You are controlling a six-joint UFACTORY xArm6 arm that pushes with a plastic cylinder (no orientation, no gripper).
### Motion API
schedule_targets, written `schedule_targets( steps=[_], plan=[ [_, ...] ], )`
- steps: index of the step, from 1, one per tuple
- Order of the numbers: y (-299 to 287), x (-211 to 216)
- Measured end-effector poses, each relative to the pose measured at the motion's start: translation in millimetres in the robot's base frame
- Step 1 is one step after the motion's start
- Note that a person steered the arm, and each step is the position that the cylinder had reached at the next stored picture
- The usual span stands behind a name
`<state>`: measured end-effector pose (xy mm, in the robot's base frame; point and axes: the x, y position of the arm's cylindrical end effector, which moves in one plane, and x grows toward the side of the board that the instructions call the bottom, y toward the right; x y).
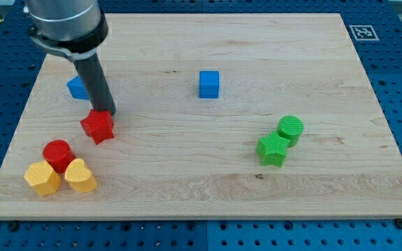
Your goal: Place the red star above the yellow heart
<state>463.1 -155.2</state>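
Nearest the view's bottom, at the left corner of the wooden tabletop (pixel 208 188), sit three blocks packed together: a yellow hexagon-like block (pixel 42 178) on the left, the yellow heart (pixel 80 176) just to its right and touching it, and a red cylinder (pixel 57 154) tucked behind the pair, touching both. A little further up and slightly to the right stands the red star (pixel 98 126), near the cylinder but apart from it, so it lies up and to the right of the heart, with the cylinder off to the left. Over on the view's right, at about the same depth, a green star-shaped block (pixel 272 150) rests against a green cylinder (pixel 290 130) just behind it. My tip (pixel 109 111) comes down at the star's upper right edge, touching it or very nearly so; whether there is real contact cannot be told. There is no gripper here to release or clench, only the dark rod. Behind the rod, a blue block (pixel 76 87) is partly hidden, its shape unclear. Further right, towards the middle of the board, a blue cube (pixel 209 84) stands alone, well apart from everything else
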Motion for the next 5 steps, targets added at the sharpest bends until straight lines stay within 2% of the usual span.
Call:
schedule_targets(
  steps=[2, 4, 5],
  plan=[
    [38.2, 17.7],
    [40.4, 39.5],
    [42.3, 27.6]
  ],
)
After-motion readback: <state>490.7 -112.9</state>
